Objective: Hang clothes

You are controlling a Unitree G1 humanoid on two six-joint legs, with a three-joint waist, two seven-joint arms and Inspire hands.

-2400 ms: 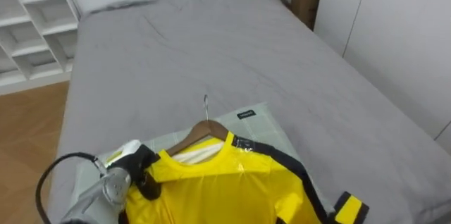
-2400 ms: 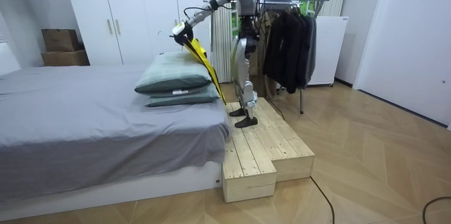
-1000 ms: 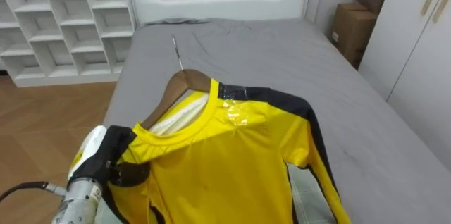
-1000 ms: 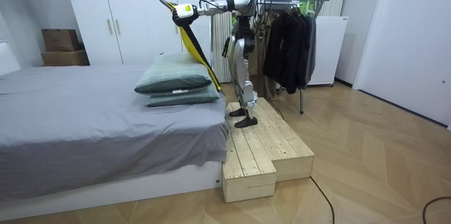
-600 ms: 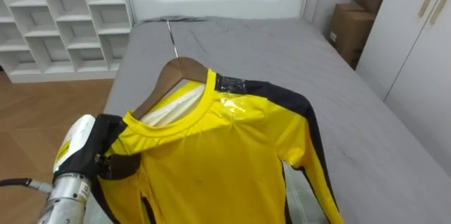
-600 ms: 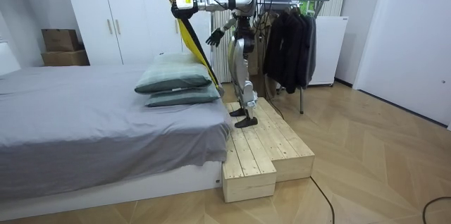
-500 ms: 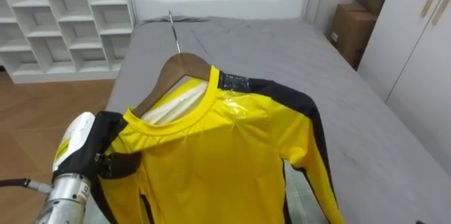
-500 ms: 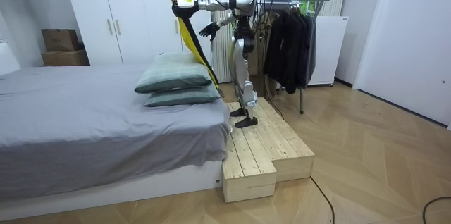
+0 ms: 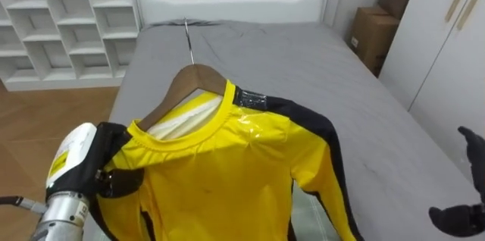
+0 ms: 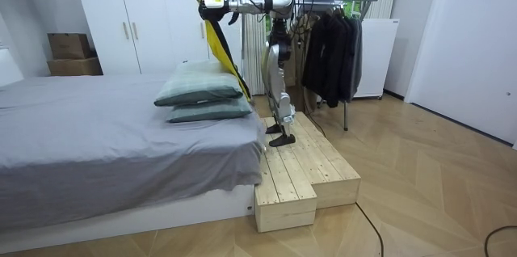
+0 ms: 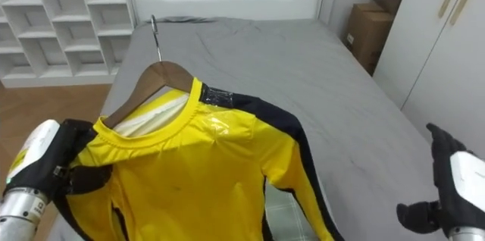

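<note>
Left eye view: a yellow shirt (image 9: 227,165) is seen already put on a wooden hanger (image 9: 193,82). It is held up in the air over the grey bed (image 9: 303,59). The shirt's left shoulder is gripped by the left hand (image 9: 106,173), with the fingers curled tight round it. The right hand (image 11: 455,184) is held out at the near right, spread wide, with nothing in it. So the first part looks done, but the hook is not yet put on anything. A clothes rail (image 10: 339,0) with dark coats (image 10: 331,47) is added by the room view, behind the robot's back. The grip is shown close up by the eye views.
</note>
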